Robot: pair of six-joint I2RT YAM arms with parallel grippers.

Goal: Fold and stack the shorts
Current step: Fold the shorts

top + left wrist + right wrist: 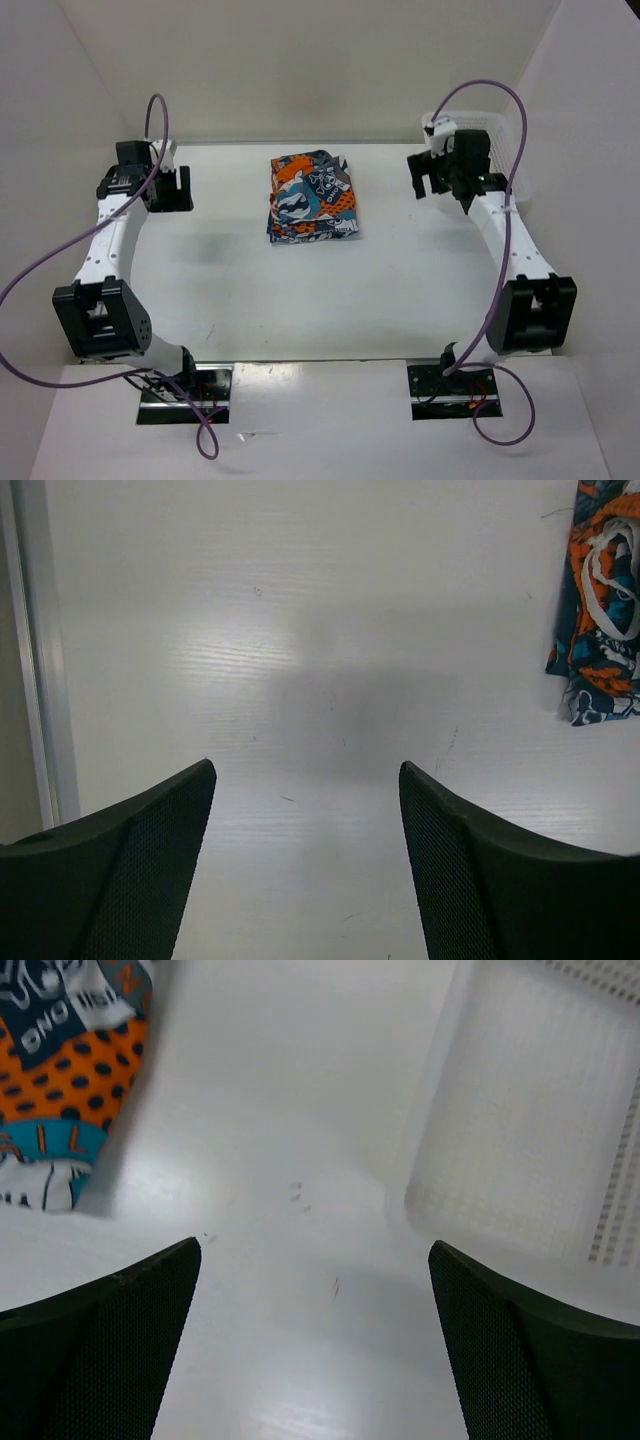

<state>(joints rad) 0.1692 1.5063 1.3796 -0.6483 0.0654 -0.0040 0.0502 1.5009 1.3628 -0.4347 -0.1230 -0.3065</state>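
The shorts (311, 196), printed in orange, teal, grey, white and black, lie folded in a neat pile at the back middle of the table. Their edge shows at the right of the left wrist view (602, 600) and at the upper left of the right wrist view (70, 1070). My left gripper (168, 188) is open and empty, well to the left of the pile. My right gripper (431, 177) is open and empty, to the right of the pile, beside the basket. Both hang over bare table.
A white plastic mesh basket (505, 140) stands at the back right corner, also in the right wrist view (540, 1110). White walls close the table at left, back and right. A raised rail (35, 650) runs along the table's left edge.
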